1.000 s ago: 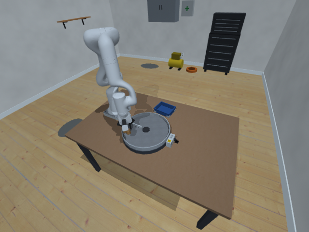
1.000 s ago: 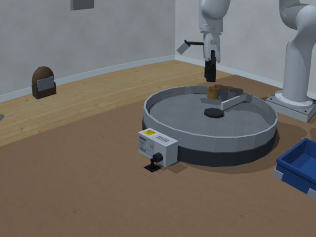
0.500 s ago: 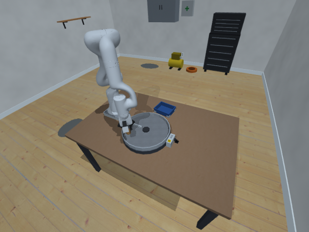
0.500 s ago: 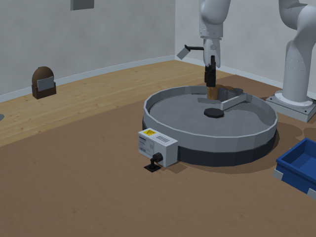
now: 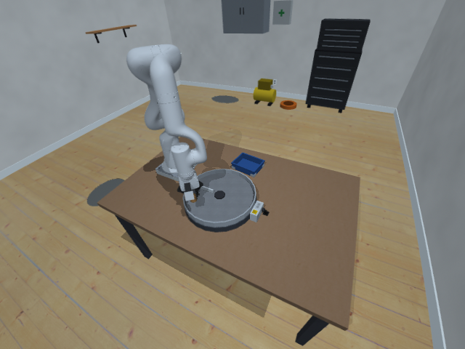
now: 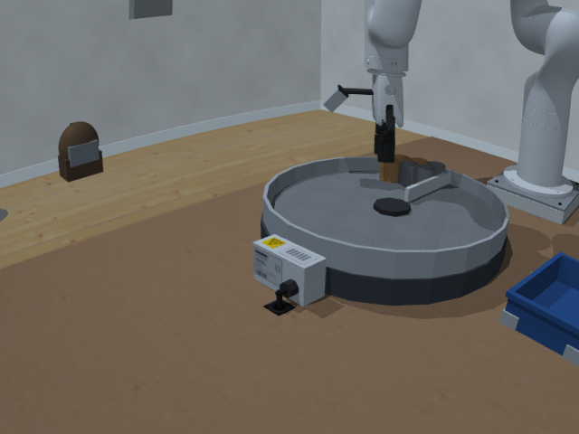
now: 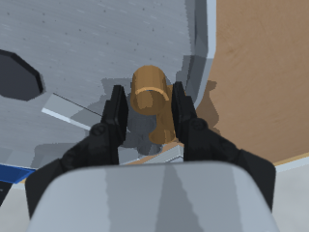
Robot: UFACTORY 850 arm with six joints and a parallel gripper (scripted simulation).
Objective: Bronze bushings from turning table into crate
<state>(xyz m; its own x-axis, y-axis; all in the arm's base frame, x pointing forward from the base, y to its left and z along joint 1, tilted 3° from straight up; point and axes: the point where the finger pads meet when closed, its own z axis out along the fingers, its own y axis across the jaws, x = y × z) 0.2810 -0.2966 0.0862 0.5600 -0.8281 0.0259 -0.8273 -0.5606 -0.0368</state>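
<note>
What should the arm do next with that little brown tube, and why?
Probably lower a bit more, then close. The gripper is open, its fingers either side of the bronze bushing but apart from it. The bushing stands on the turning table, not in the crate.
</note>
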